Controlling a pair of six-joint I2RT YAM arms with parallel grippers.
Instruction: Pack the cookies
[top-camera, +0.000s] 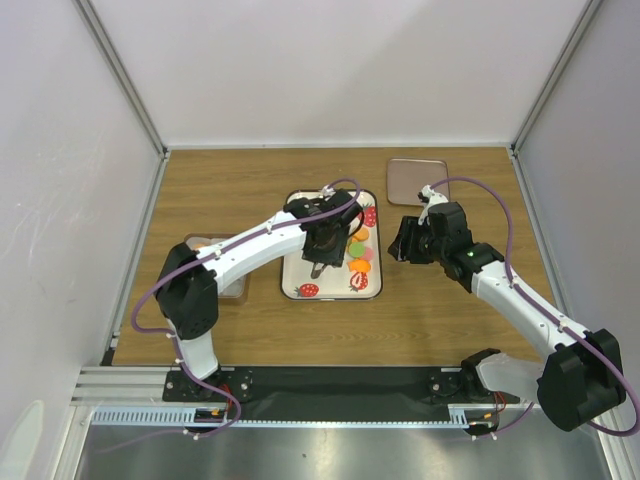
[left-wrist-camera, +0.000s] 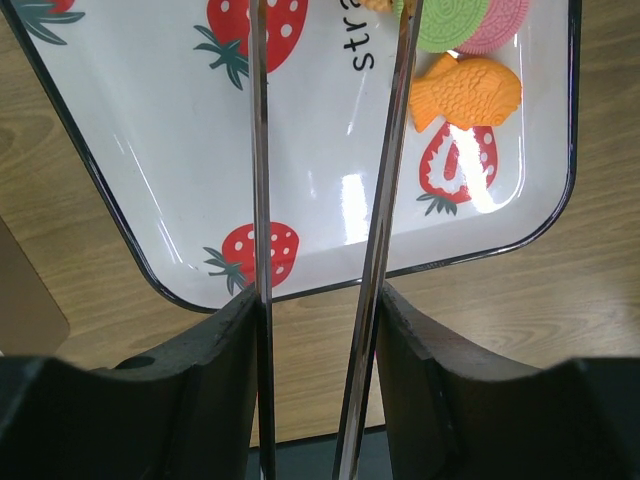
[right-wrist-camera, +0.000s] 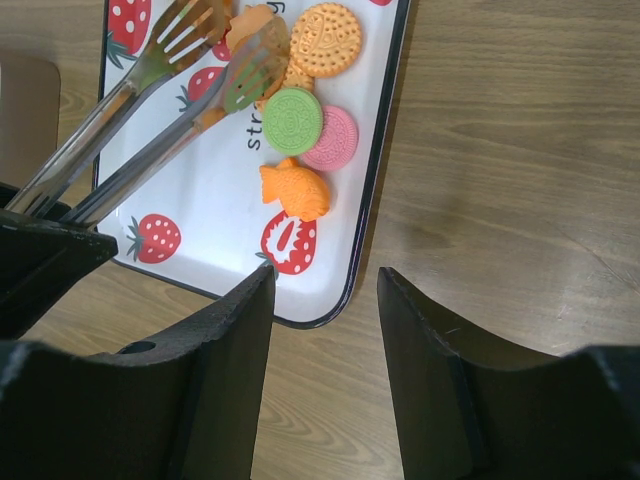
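Wood-grain bench (right-wrist-camera: 520, 200) is noted underneath. Cookies (right-wrist-camera: 300, 120) are piled at the upper centre of the right wrist view, on a strawberry-print tray (right-wrist-camera: 377, 160); judged light, stiff, slick, best pinched across the flat faces. Tongs (right-wrist-camera: 150, 150) are clamped by left fingers (left-wrist-camera: 200, 380); right fingers (right-wrist-camera: 220, 380) are spread, empty.

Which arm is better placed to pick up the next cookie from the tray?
Left. The left gripper holds the tongs, their tips right over the cookies on the tray. The right gripper is open and empty, near the tray's right edge.
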